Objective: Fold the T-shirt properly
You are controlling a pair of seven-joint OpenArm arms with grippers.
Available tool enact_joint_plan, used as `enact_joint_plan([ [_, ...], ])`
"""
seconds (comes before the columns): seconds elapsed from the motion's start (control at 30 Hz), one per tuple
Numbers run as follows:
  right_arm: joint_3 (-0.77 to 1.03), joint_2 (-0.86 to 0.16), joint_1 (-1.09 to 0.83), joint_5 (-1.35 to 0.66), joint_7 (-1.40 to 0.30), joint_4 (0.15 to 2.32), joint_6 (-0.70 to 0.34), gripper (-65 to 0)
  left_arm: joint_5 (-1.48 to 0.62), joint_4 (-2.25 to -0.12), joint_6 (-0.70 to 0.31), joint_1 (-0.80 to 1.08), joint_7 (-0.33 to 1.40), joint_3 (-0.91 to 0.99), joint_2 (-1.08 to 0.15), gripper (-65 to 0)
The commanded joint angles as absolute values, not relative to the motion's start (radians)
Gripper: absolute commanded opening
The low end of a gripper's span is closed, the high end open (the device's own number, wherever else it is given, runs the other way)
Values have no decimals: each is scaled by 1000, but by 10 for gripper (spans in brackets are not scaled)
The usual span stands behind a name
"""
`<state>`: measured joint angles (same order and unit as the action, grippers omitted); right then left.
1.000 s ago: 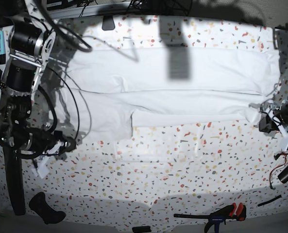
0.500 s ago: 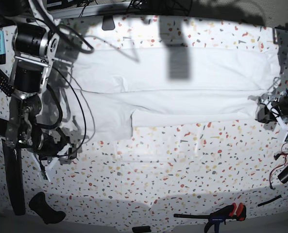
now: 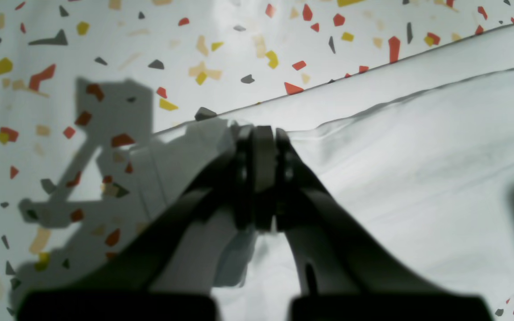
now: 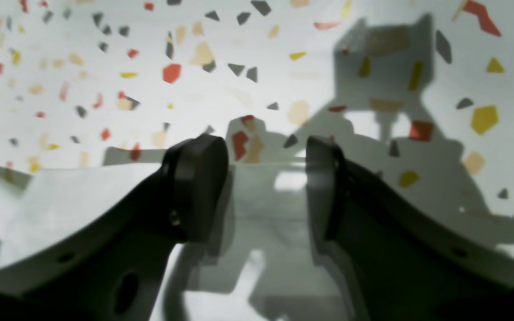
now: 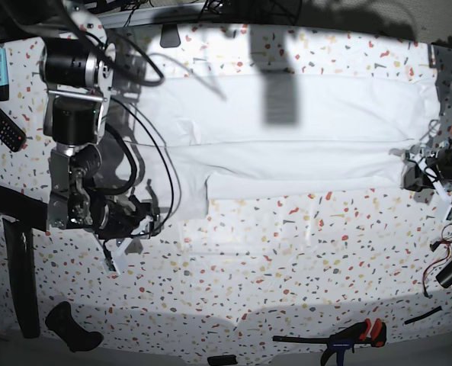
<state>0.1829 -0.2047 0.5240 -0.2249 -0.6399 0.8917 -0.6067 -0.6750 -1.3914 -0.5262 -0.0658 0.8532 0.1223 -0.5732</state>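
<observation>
The white T-shirt (image 5: 302,122) lies spread across the far half of the speckled table (image 5: 286,252), with a folded strip along its near edge. At the shirt's right end in the base view, my left gripper (image 5: 408,172) is pinching the cloth. In the left wrist view, that left gripper (image 3: 263,138) is shut on a raised fold of the T-shirt (image 3: 417,169). My right gripper (image 5: 149,216) is at the shirt's near-left corner. Seen from the right wrist, the right gripper (image 4: 266,178) is open, low over the edge of the T-shirt (image 4: 83,196), with cloth showing between its fingers.
A black remote (image 5: 4,122) and a blue marker (image 5: 1,62) lie at the far left. Black parts (image 5: 20,267) sit along the left edge. A red-handled clamp (image 5: 347,335) lies at the near edge, and loose cables (image 5: 450,244) hang at the right.
My right arm has swung towards the shirt's near-left corner, and its jaws have widened. The left gripper has stayed shut at the shirt's right end, barely moving.
</observation>
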Motion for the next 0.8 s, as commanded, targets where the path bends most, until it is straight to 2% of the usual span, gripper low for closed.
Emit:
enact_joint_plan([
  [0.0, 185, -209, 558, -230, -620, 908, -611, -327, -690, -1407, -528, -83, 837, 130, -596, -650],
  [0.57, 186, -255, 562, -179, -631, 904, -537, -328, -690, -1407, -528, -83, 837, 130, -596, -650],
  [0.77, 186, -255, 562, -193, -629, 812, -534, -329, -690, -1407, -528, -83, 836, 130, -596, -650],
])
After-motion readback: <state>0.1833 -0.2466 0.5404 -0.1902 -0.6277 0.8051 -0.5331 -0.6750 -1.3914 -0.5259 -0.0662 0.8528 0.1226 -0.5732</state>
